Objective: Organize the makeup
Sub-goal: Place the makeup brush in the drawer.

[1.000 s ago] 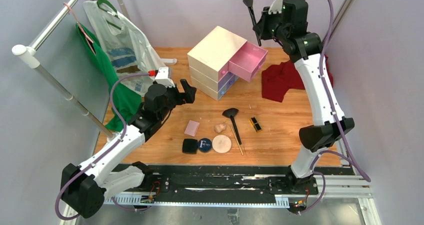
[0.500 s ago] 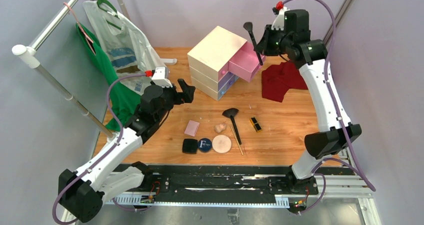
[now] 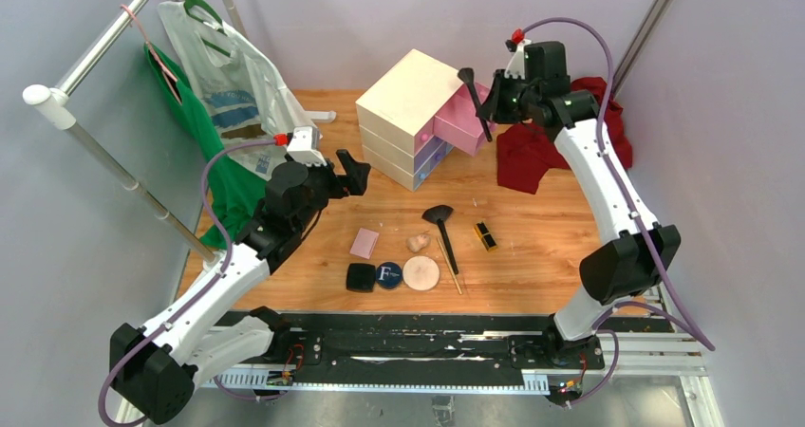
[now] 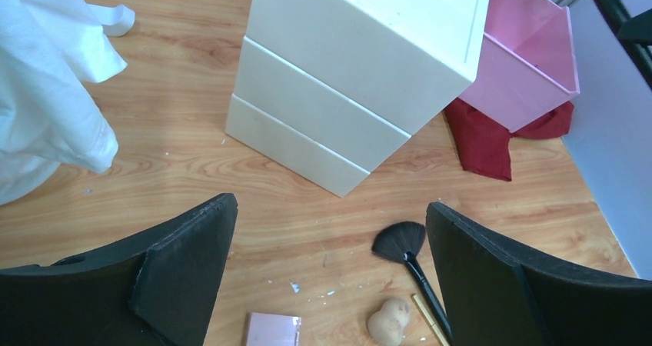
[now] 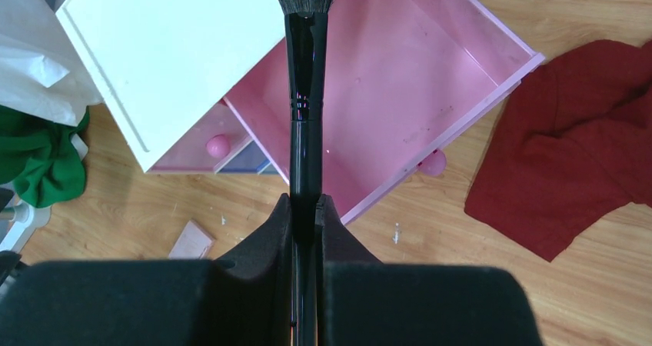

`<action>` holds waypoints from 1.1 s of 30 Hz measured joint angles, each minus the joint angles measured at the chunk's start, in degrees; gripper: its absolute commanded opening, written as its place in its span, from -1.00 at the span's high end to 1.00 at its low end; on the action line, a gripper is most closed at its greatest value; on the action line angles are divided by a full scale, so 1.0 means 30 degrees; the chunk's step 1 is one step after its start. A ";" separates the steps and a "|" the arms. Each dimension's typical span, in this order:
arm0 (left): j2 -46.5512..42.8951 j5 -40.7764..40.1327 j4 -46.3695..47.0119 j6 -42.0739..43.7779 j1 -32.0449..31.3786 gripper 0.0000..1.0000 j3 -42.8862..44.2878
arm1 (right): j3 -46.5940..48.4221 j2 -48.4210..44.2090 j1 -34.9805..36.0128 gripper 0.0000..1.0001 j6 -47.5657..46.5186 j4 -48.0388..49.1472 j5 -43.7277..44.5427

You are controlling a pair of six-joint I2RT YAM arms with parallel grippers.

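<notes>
My right gripper (image 3: 492, 107) is shut on a black brush (image 3: 474, 100) and holds it above the open pink drawer (image 3: 467, 121); the right wrist view shows the brush (image 5: 304, 108) clamped between my jaws over the drawer (image 5: 400, 92). My left gripper (image 3: 353, 173) is open and empty, left of the chest. On the table lie a black fan brush (image 3: 441, 232), a beige sponge (image 3: 416, 243), a pink square (image 3: 364, 243), a black square compact (image 3: 360, 277), a navy round compact (image 3: 386, 275), a beige puff (image 3: 421, 273), a pencil (image 3: 452, 273) and a black-gold lipstick (image 3: 486, 236).
The cream chest (image 3: 410, 114) stands at the table's back middle. A red cloth (image 3: 546, 142) lies to its right. A white bag (image 3: 233, 85) and green cloth (image 3: 220, 176) hang from a rack (image 3: 104, 152) at the left.
My right arm has come down and forward, bringing the black brush from high above the chest to just over the open pink drawer. The left arm has barely moved.
</notes>
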 measured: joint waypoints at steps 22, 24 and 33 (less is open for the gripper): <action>-0.0102 0.0087 0.0029 -0.0131 0.0000 -0.96 0.0000 | -0.0750 0.3825 0.0007 0.99 -0.0372 0.5756 0.1319; -0.0102 0.0087 0.0044 -0.0131 0.0000 -0.96 0.0000 | -0.0495 0.4189 0.0007 0.99 -0.0488 0.5909 0.1479; 0.0160 0.0102 0.0066 -0.0131 0.0000 -0.96 0.0000 | -0.0357 0.4379 0.0007 0.93 -0.0867 0.6105 0.1763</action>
